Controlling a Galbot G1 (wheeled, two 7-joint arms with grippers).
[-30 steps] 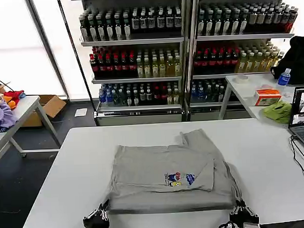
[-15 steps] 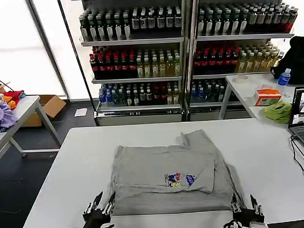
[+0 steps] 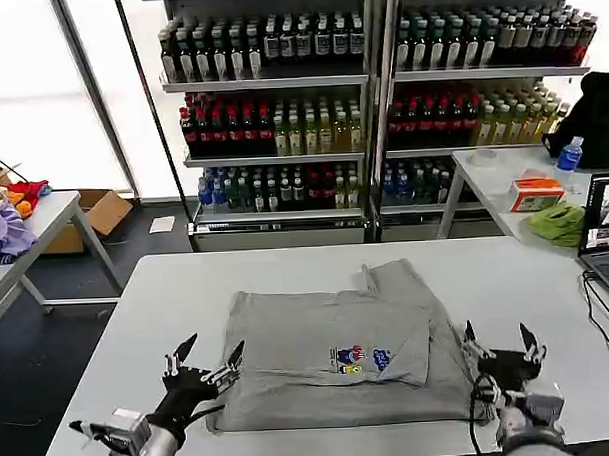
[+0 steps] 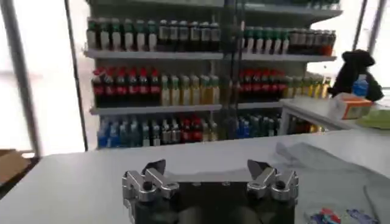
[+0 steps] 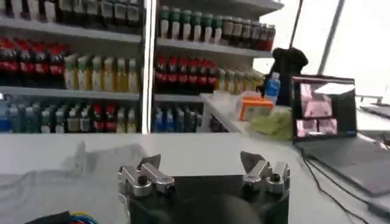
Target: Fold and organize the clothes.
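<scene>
Across your white table (image 3: pixel 286 274), the folded T-shirt (image 3: pixel 339 352) lies widthwise between your spread-fingered left gripper (image 3: pixel 203 358) and right gripper (image 3: pixel 502 342), its near edge partly hidden.

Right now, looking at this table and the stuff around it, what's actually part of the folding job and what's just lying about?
Part of the job:
grey T-shirt, part-folded on the white table
left tool, open, at the shirt's left edge
right tool, open, at its right edge

Just lying about:
lime-green cloth
orange box
laptop
drink shelves
</scene>
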